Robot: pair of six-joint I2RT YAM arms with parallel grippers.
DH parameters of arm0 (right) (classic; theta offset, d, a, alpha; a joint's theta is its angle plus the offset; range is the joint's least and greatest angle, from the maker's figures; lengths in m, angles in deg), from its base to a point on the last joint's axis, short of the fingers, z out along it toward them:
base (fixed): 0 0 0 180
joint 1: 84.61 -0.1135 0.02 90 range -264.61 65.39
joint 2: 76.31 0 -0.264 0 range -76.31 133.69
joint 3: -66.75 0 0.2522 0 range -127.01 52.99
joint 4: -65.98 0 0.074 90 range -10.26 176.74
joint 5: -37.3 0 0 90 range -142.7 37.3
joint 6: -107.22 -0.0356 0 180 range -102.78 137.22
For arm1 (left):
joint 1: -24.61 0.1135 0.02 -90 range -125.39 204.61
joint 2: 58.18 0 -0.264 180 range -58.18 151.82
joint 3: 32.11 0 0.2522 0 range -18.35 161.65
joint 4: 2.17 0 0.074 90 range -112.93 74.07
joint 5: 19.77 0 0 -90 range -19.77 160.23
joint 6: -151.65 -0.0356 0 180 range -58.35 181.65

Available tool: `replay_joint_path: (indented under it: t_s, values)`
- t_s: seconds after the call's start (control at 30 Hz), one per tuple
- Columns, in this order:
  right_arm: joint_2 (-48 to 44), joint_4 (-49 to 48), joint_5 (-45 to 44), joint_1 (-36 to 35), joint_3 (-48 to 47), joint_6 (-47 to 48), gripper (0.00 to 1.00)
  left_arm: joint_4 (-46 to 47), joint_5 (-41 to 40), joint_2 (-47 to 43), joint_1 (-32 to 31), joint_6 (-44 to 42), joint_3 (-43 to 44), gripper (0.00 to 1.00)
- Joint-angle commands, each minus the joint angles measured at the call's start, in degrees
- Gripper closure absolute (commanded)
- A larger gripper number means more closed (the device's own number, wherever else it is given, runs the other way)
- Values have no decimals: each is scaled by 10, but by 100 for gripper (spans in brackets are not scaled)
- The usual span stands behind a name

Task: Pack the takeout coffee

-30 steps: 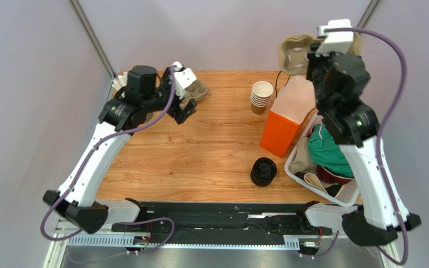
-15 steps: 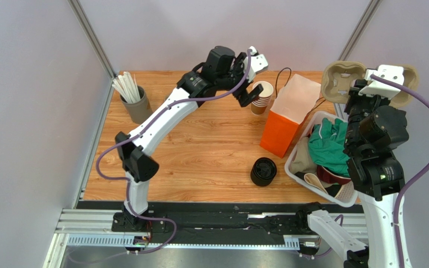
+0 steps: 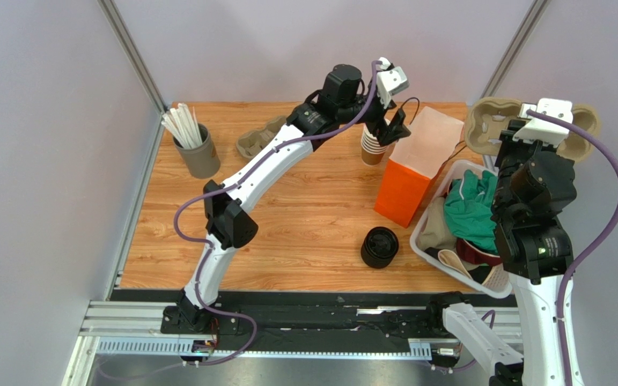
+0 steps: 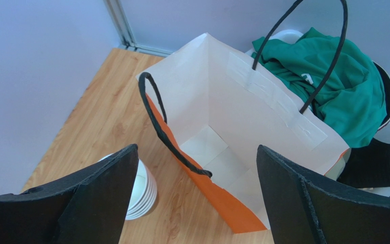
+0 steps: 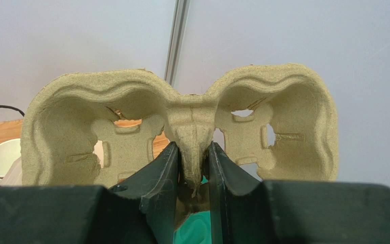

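In the top view, the left pincer (image 3: 391,129) is seen spread wide and empty above the stack of cups (image 3: 376,145) at the far middle of the worktop (image 3: 304,217), just beside the one orange bag (image 3: 403,186). The right pincer (image 3: 532,133) is closed on a cardboard carrier (image 3: 488,125), held up on edge at the far right. A second carrier (image 3: 259,137) lies far left, near one pot of sticks (image 3: 191,149). One pile of black lids (image 3: 379,247) stands near right, beside one basket (image 3: 437,261).

No takeout coffee, meaning a cup with its lid on, is found in any view. Only lidless cups and loose lids are shown.

In the left wrist view, the bag is shown open and empty, with two black handles (image 4: 154,117). About five rims are counted in the stack, though not surely.

In the right wrist view, the carrier's centre rib is pinched between narrowly set fingers (image 5: 169,178), and two wells are counted.

A lidded cup is judged light, thin-walled and easily crushed, with a lid that a squeeze could pop off. It is best taken gently around the body just under the lid and kept upright.
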State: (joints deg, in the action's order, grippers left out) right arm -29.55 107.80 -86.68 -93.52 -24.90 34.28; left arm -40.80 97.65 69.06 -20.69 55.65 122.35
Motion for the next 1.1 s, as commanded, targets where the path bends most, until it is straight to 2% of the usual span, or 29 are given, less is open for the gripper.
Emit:
replay_joint_path:
  t_s: [0.0, 0.07, 0.17, 0.2, 0.27, 0.3, 0.4, 0.5, 0.7, 0.8, 1.07]
  values:
    - [-5, -16, 6, 3, -11, -11, 73, 35, 29, 20, -1, 42, 34, 8]
    - [-4, -10, 13, 3, -17, -17, 73, 39, 20, 29, -2, 42, 38, 15]
    - [-1, 1, 28, 4, -26, -26, 73, 44, 9, 38, -1, 37, 45, 31]
    - [1, 8, 31, 4, -28, -26, 73, 43, 6, 39, -1, 35, 48, 42]
    - [6, 14, 49, 4, -35, -27, 73, 42, 5, 39, -1, 31, 50, 51]
    - [9, 20, 57, 3, -37, -28, 72, 41, 5, 38, -2, 28, 51, 61]
    - [23, 36, 88, 4, -49, -32, 72, 33, 0, 29, -1, 24, 49, 78]
    - [39, 52, 124, 3, -65, -40, 70, 26, -10, 13, -2, 21, 38, 88]
    - [71, 82, 205, 4, -104, -61, 68, -11, -54, -49, -2, 8, -9, 99]
    - [91, 104, 249, 3, -125, -66, 68, -33, -100, -93, -1, -6, -54, 100]
    - [153, 145, 358, 1, -203, -68, 68, -68, -129, -210, 30, -4, -175, 100]
